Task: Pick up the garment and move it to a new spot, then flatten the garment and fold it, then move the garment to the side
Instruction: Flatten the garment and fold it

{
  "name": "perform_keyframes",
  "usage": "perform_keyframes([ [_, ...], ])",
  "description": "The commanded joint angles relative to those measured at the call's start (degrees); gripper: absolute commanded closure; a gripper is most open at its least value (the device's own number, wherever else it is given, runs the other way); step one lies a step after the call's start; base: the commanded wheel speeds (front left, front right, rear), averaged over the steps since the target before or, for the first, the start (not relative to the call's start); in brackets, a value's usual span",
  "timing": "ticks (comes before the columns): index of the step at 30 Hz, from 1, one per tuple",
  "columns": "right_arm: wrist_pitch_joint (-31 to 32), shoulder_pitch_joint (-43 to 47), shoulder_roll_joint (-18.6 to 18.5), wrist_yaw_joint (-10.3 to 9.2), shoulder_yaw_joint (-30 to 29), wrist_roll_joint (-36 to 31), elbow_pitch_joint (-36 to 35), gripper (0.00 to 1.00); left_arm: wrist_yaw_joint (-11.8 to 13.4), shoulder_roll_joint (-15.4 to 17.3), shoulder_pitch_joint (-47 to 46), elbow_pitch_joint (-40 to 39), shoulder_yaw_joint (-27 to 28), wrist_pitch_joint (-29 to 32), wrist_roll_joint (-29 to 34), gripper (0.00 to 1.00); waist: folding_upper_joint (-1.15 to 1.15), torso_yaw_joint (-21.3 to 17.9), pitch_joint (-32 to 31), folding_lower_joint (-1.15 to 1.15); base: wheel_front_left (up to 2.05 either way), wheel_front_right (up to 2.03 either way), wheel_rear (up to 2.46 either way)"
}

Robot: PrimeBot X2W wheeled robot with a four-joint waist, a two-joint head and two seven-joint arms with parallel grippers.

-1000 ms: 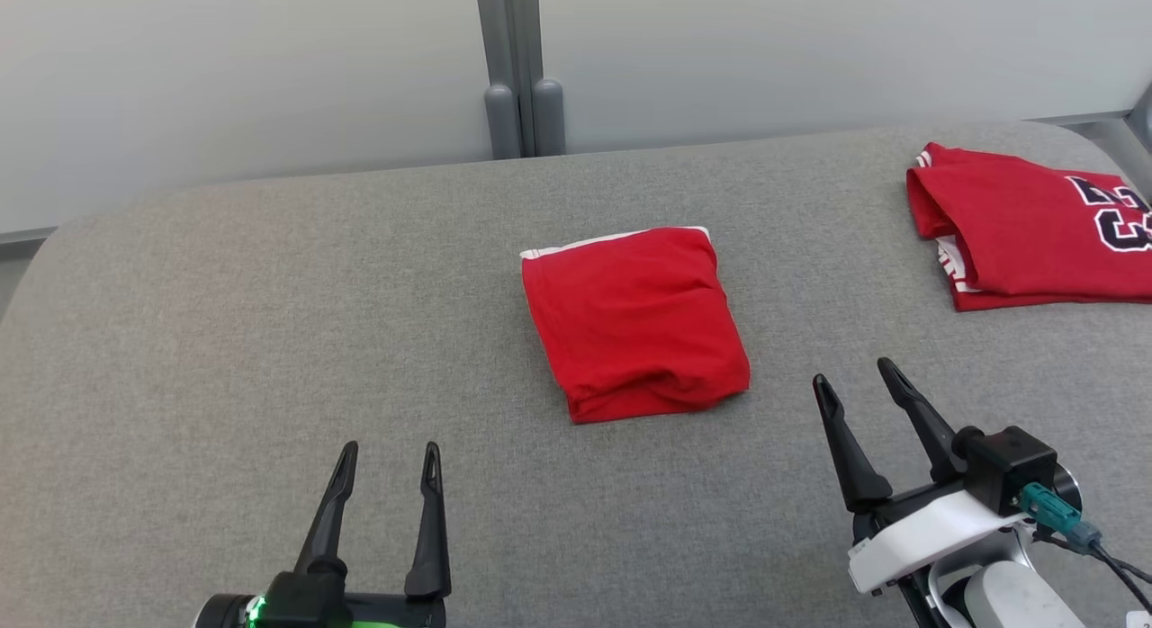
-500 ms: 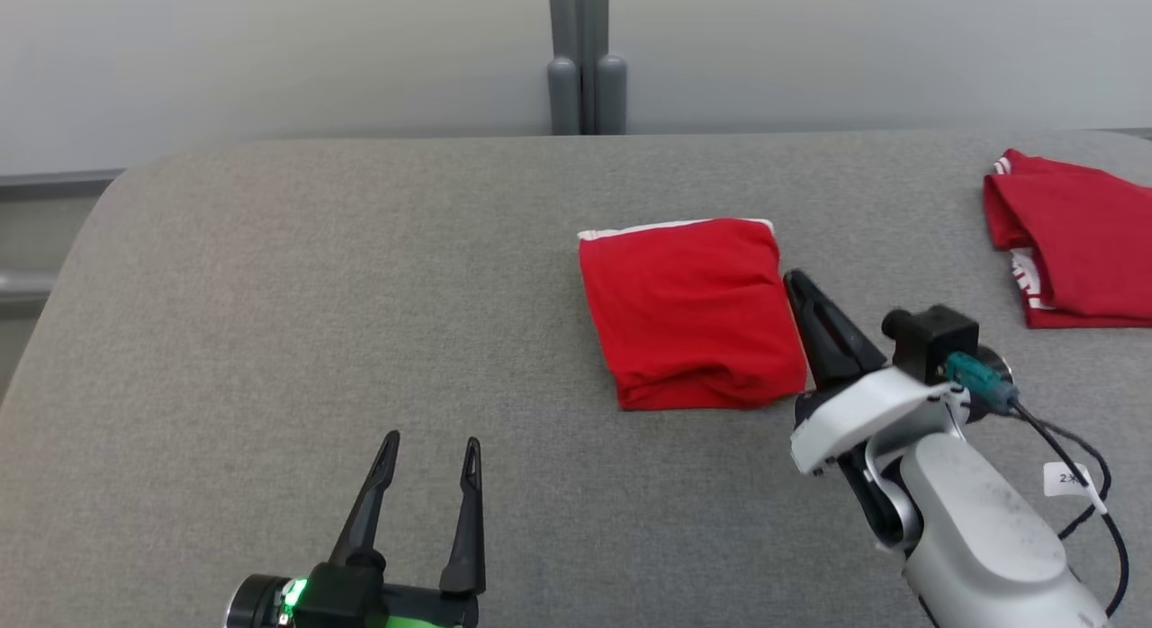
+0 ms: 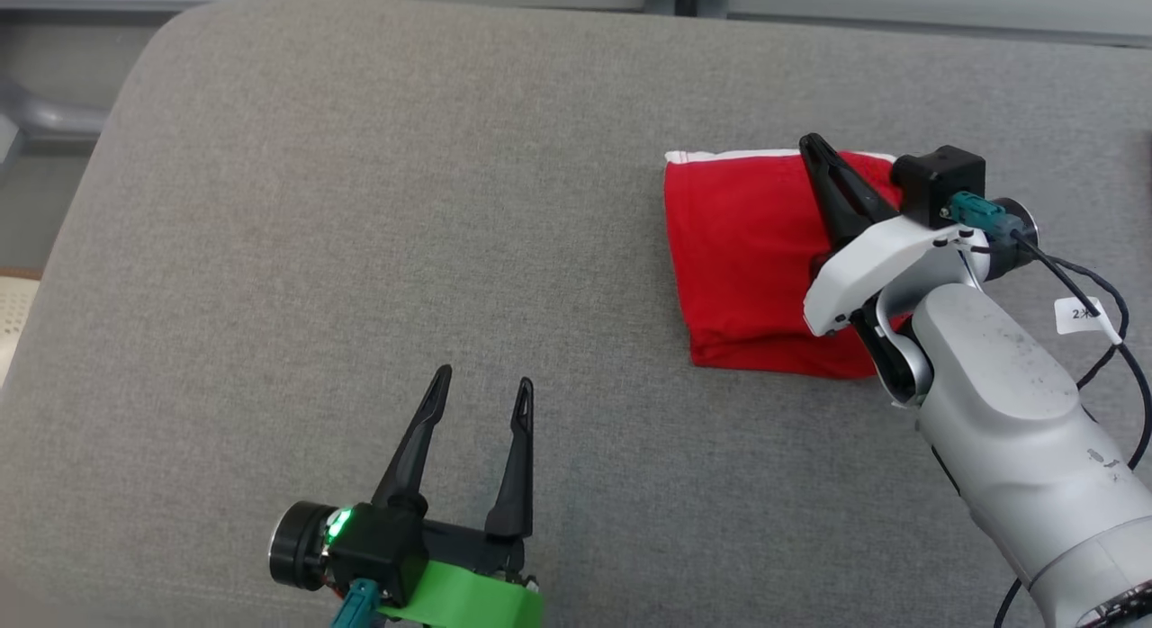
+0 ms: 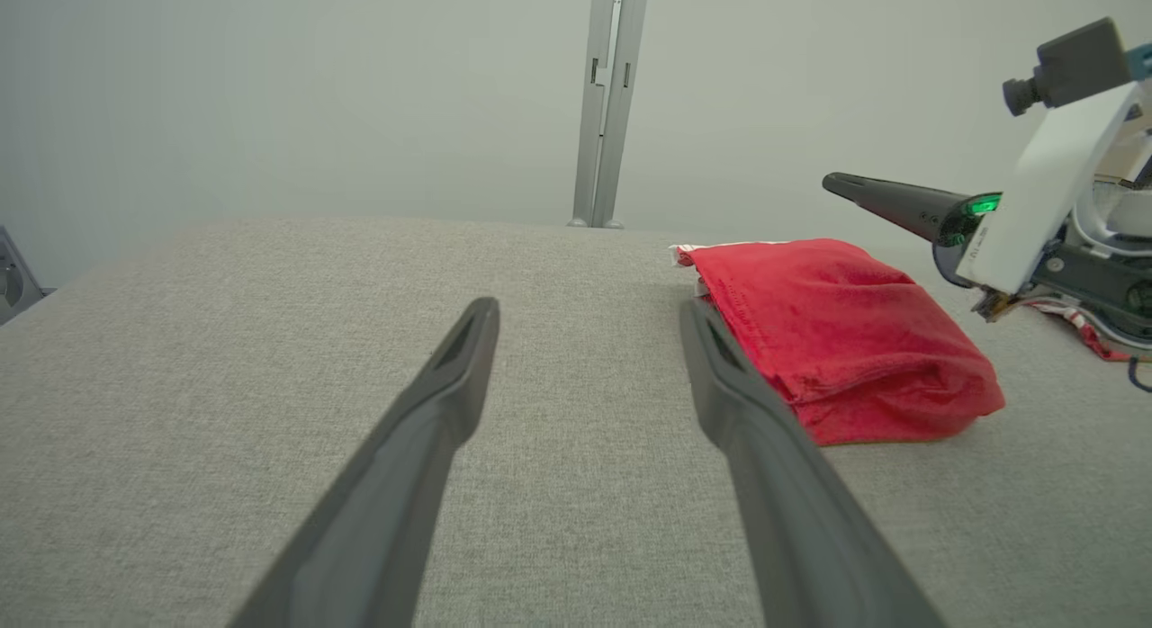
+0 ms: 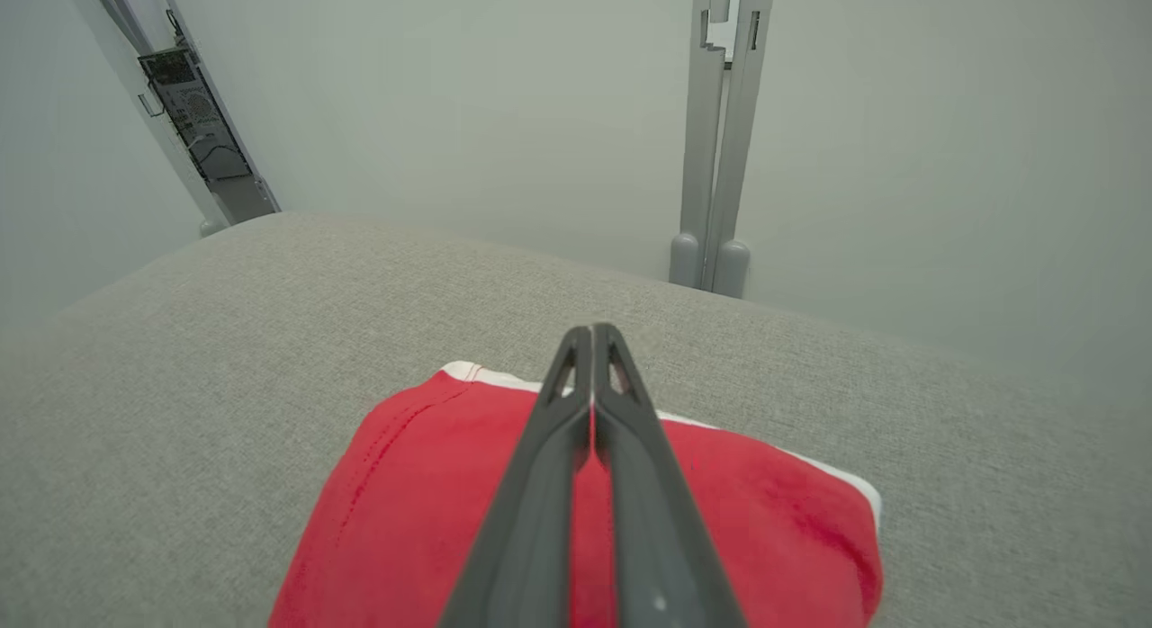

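Up front, the right claw (image 3: 812,147) is clenched, its two long dark fingers pressed flat together with nothing between them. It points across the folded red garment (image 3: 747,241), and in the left wrist view its tips are raised clear of the cloth. Whether the finger bases touch the cloth I cannot tell. The left claw (image 3: 483,379) is released, fingers spread in a narrow V over bare table (image 3: 360,205), apart from the garment. The garment is a soft, puffy rectangle with a white hem along its far edge, lying on the right part of the grey woven table. A grey upright post (image 5: 720,160) stands behind the far edge against a pale wall.
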Motion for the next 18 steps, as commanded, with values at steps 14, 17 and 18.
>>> perform_keyframes([
  [14,0.03,-3.02,-1.78,-0.07,6.57,3.09,6.88,1.00,1.18,0.08,-5.56,0.34,-3.70,-0.14,-1.65,0.00,0.00,6.29,10.70,0.00,0.00,0.00,0.00],
  [17,0.04,-2.46,-1.93,-0.05,6.73,3.19,7.48,1.00,1.45,0.09,-5.99,0.32,-3.93,-0.14,-1.63,0.00,0.00,6.49,11.23,0.00,0.00,0.00,0.00],
  [18,0.09,-2.23,-1.90,-0.04,6.83,3.09,7.44,1.00,1.60,0.09,-6.13,0.38,-3.99,-0.14,-1.62,0.00,0.00,6.46,11.26,0.00,0.00,0.00,0.00],
])
